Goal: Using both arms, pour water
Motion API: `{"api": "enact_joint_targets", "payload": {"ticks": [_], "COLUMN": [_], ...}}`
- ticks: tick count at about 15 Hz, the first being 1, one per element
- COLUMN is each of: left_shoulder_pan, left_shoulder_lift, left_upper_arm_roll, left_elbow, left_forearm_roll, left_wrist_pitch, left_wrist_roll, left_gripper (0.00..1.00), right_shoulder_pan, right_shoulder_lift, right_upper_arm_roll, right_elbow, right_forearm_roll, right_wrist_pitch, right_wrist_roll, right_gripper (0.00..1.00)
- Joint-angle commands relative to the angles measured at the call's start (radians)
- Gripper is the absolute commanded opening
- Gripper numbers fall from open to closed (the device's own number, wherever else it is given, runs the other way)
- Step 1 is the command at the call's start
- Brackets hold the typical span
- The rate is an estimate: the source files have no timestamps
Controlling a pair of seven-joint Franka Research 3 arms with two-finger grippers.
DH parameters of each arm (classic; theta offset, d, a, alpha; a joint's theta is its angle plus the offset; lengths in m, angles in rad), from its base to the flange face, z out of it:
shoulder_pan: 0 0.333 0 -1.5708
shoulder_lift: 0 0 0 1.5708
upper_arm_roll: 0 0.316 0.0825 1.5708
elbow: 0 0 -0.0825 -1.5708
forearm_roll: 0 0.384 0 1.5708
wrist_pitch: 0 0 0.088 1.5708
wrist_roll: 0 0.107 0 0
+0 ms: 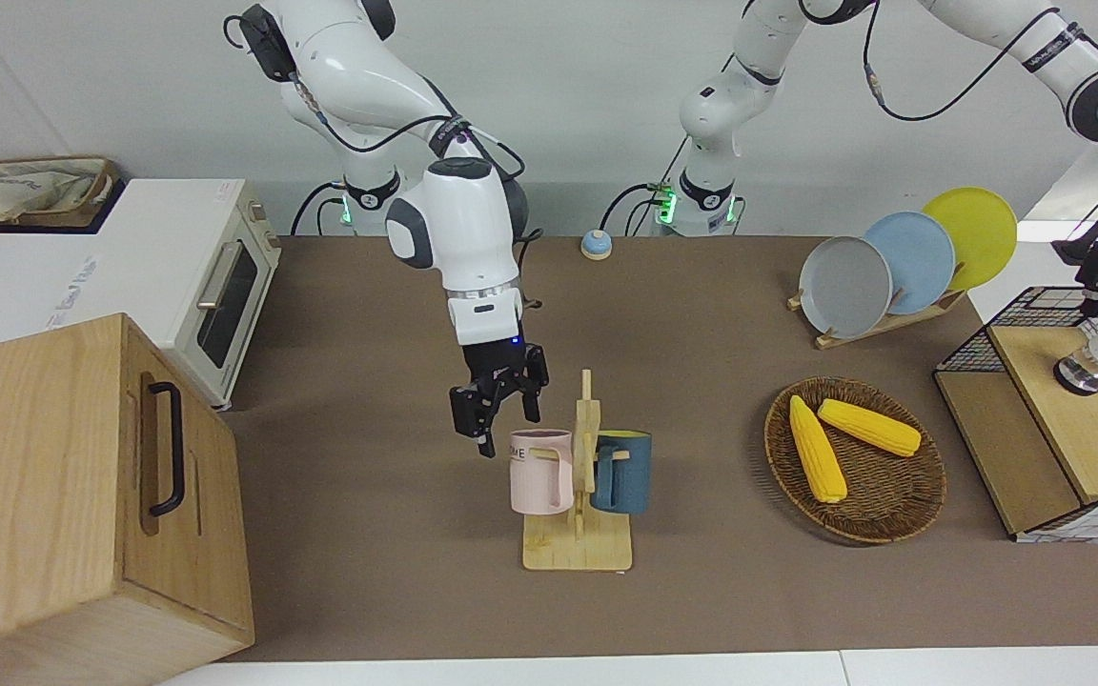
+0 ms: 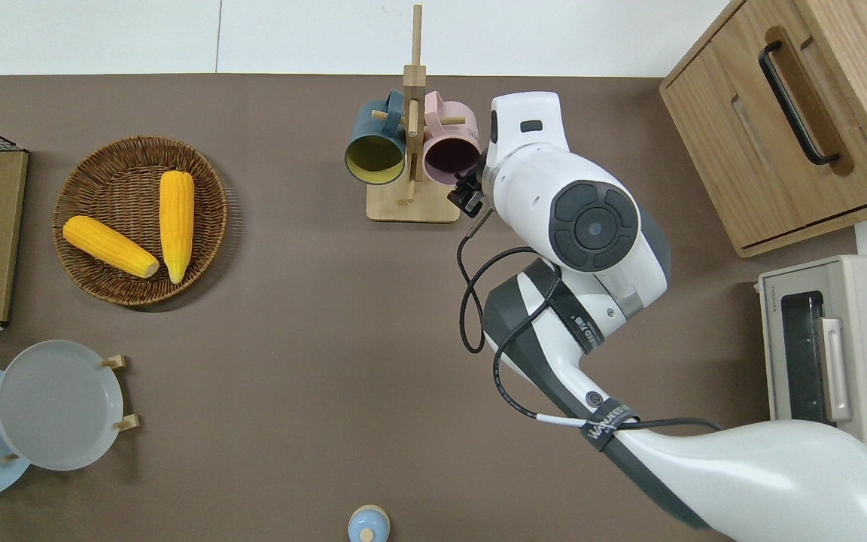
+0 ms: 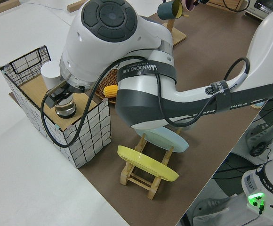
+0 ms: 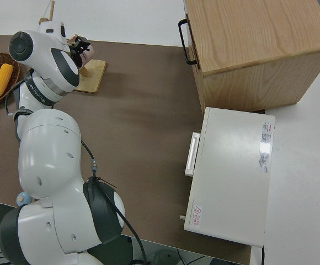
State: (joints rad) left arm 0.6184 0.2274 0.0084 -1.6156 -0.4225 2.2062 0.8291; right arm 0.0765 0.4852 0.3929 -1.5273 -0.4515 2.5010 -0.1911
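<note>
1. Front view: your right tool hangs with its fingers spread wide, just beside the pink mug on the wooden mug rack. Close on the mug's wall squarely, then lift it clear of the peg.
2. Overhead view: the arm hides most of that tool; the blue mug hangs beside the pink one.
3. Left side view: your left tool is at a white bottle in the wire basket; I cannot tell its grip.

Your right arm hangs by the pink mug; left arm sits over the wire basket.
</note>
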Motion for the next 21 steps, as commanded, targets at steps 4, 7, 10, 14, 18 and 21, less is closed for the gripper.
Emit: {"api": "enact_joint_targets", "payload": {"ticks": [4, 7, 10, 14, 18, 21], "left_shoulder_pan": [-0.003, -0.002, -0.005, -0.011, -0.014, -0.014], "left_shoulder_lift": [0.03, 0.047, 0.052, 0.052, 0.052, 0.05], "left_upper_arm_roll": [-0.004, -0.004, -0.004, -0.004, -0.016, -0.025], "left_elbow": [-0.01, -0.01, -0.012, -0.029, -0.064, -0.078], "left_forearm_roll": [-0.08, -0.133, -0.134, -0.134, -0.137, -0.143], "left_wrist_pitch": [0.116, 0.135, 0.144, 0.167, 0.217, 0.237], "left_wrist_roll": [0.06, 0.119, 0.125, 0.125, 0.123, 0.123], "left_gripper": [1.0, 1.0, 1.0, 1.0, 1.0, 1.0], "right_shoulder_pan": [0.008, 0.008, 0.008, 0.02, 0.043, 0.043], "right_shoulder_lift": [0.032, 0.035, 0.036, 0.038, 0.038, 0.038], "right_upper_arm_roll": [-0.017, -0.017, -0.017, -0.017, -0.04, -0.04], "right_elbow": [0.042, 0.05, 0.052, 0.052, 0.053, 0.053], "right_forearm_roll": [-0.019, -0.016, -0.016, -0.016, -0.015, -0.016], "right_wrist_pitch": [0.024, 0.022, 0.024, 0.024, 0.024, 0.024], "right_wrist_roll": [0.13, 0.186, 0.19, 0.19, 0.188, 0.188], "right_gripper": [0.923, 0.923, 0.898, 0.847, 0.822, 0.689]}}
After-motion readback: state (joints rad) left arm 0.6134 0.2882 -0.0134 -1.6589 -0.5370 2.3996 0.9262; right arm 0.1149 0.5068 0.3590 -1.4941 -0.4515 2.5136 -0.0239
